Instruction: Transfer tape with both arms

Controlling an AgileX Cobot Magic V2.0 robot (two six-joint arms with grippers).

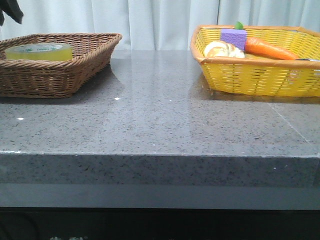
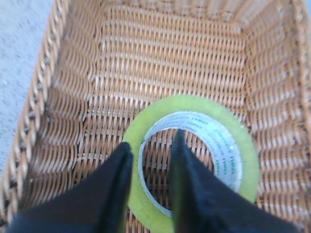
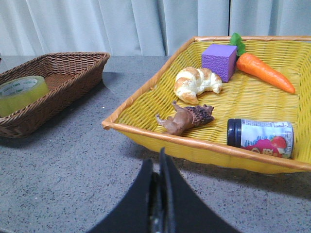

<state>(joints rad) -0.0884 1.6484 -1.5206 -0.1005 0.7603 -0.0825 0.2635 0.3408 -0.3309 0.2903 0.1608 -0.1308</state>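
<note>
The tape (image 2: 241, 154), a yellow roll with a white core and green lettering, lies flat in the brown wicker basket (image 2: 170, 58). It also shows in the front view (image 1: 39, 51) and in the right wrist view (image 3: 20, 94). My left gripper (image 2: 152, 142) is open above the roll. One finger (image 2: 116, 179) is outside the roll's wall and the other finger (image 2: 187, 174) is over the core hole. Neither visibly presses the wall. A black part of the left arm (image 1: 10, 12) shows at the top left of the front view. My right gripper (image 3: 161, 160) is shut and empty over the grey table.
The brown basket (image 1: 75, 65) stands at the table's back left. A yellow basket (image 1: 260, 75) at the back right holds a carrot (image 3: 265, 72), a purple cube (image 3: 219, 60), a croissant (image 3: 194, 82), a brown toy animal (image 3: 187, 117) and a jar (image 3: 262, 136). The grey stone table (image 1: 160, 120) lies between them.
</note>
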